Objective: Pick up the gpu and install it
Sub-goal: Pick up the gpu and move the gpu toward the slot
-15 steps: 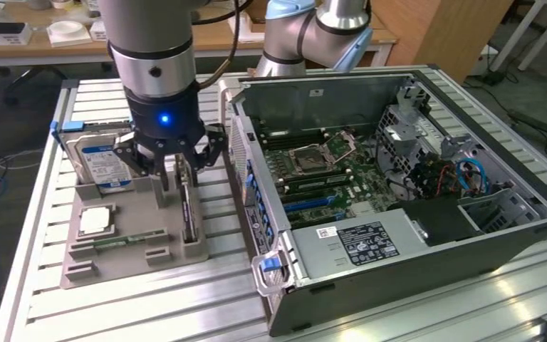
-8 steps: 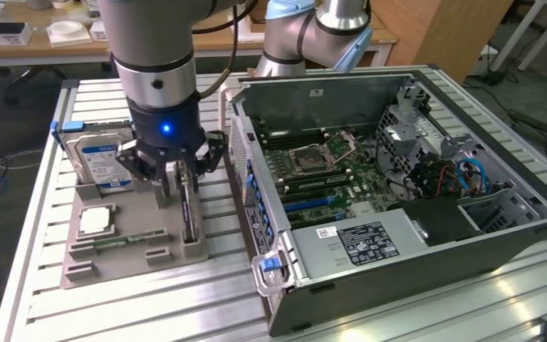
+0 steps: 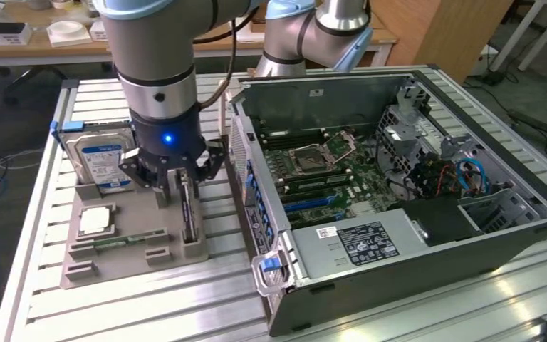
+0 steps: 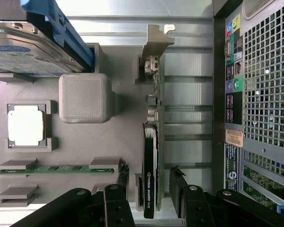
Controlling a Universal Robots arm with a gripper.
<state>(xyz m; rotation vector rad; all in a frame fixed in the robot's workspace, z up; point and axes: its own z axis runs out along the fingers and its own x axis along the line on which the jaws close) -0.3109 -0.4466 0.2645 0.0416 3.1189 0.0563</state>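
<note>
Gripper (image 3: 180,192), jaws apart, astride gpu (image 3: 188,217) on slatted metal table (image 3: 159,306).

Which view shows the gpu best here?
The wrist view: the gpu stands on edge in its holder, bracket to cooler visible, inside the open tool. The exterior view gives just a dark sliver below the tool.

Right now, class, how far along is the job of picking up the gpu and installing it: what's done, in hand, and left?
Done: the open pincer sits low over the gray holder, one finger on each side of the gpu. In hand: nothing; the gpu stands on edge in the holder, ungripped. Left: the grip, the lift and the seating in the open computer case.
</note>
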